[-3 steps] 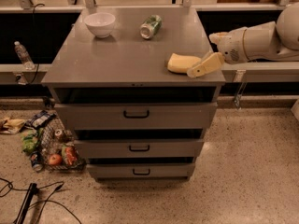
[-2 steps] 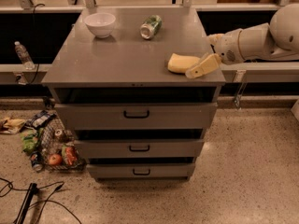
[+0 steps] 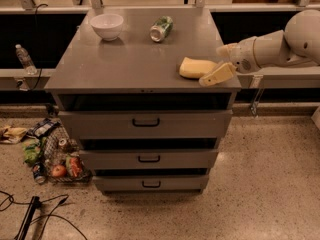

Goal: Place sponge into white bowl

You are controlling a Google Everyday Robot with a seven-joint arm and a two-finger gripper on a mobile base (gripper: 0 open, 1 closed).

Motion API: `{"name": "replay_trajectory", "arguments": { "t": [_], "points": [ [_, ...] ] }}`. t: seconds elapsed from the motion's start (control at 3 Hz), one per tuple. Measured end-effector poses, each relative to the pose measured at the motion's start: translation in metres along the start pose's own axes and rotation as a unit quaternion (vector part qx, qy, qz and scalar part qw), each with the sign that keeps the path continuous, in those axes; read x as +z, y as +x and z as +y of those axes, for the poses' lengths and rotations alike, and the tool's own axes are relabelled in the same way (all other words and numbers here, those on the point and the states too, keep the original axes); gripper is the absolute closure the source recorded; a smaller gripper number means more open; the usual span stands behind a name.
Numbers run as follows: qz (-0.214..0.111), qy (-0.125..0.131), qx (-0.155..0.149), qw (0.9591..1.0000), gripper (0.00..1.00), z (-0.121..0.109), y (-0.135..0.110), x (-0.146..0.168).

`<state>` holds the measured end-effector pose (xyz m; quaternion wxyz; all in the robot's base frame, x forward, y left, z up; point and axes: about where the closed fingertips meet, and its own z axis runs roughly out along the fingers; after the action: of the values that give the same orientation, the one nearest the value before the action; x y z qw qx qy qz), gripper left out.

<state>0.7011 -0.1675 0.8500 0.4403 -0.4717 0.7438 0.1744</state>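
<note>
While the sponge [image 3: 196, 67] lies on the cabinet top's [image 3: 130, 59] right front corner, gripper [image 3: 221, 62] sits at its right end, jaws spread wide, white bowl [image 3: 107, 25] well apart at back left.

A crushed can [image 3: 161, 28] lies atop the 3-drawer cabinet [image 3: 100, 126]; a bottle [image 3: 23, 59] and floor litter [image 3: 52, 156] sit left.
</note>
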Motion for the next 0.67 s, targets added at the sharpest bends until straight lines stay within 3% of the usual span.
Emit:
{"name": "replay_trajectory", "arguments": {
  "t": [0.67],
  "points": [
    [-0.005,-0.03,-0.015,0.9994,0.64,0.0067,0.0042,0.0117]
  ]
}}
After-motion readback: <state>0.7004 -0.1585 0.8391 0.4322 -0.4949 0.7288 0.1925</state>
